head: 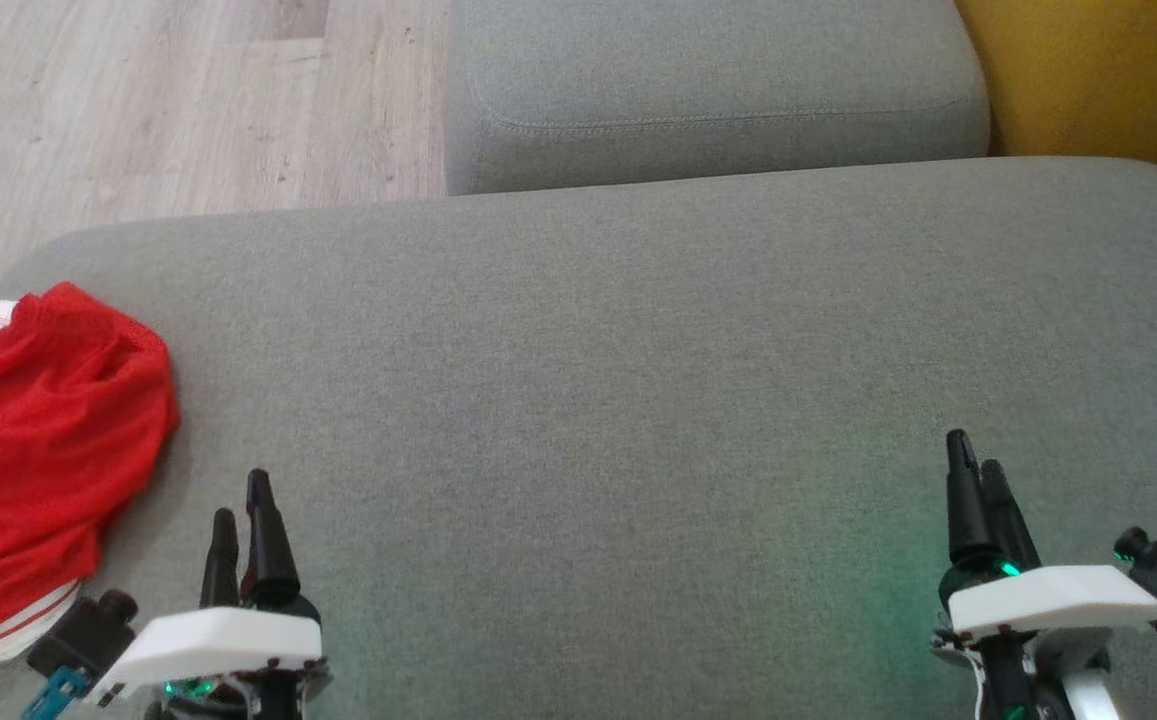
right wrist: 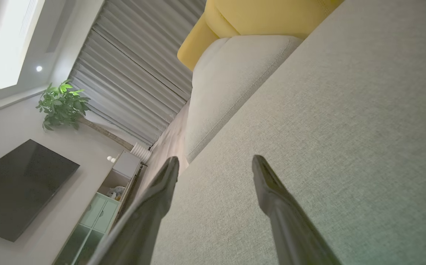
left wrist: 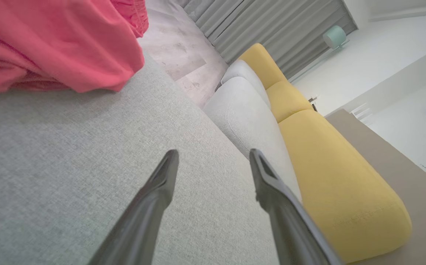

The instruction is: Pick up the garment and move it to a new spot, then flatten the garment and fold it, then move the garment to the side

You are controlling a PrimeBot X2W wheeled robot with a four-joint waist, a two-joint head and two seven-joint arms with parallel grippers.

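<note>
While the left gripper (head: 241, 497) hovers low over the grey sofa seat (head: 588, 400), fingers pointing forward and spread apart on nothing, the right gripper (head: 973, 452) hovers well apart in the same pose, equally spread and empty; the red garment (head: 38, 420) lies crumpled at the seat's left edge, near the left gripper.

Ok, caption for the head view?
Red mesh shorts bunched at left end of grey cushion; left fingers and right fingers open, empty.

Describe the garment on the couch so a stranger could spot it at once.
Start at the wide grey cushion before the robot. At its left end, beside the left gripper, lies a crumpled red mesh garment. White stripes and bright red set it apart from the plain grey.
</note>
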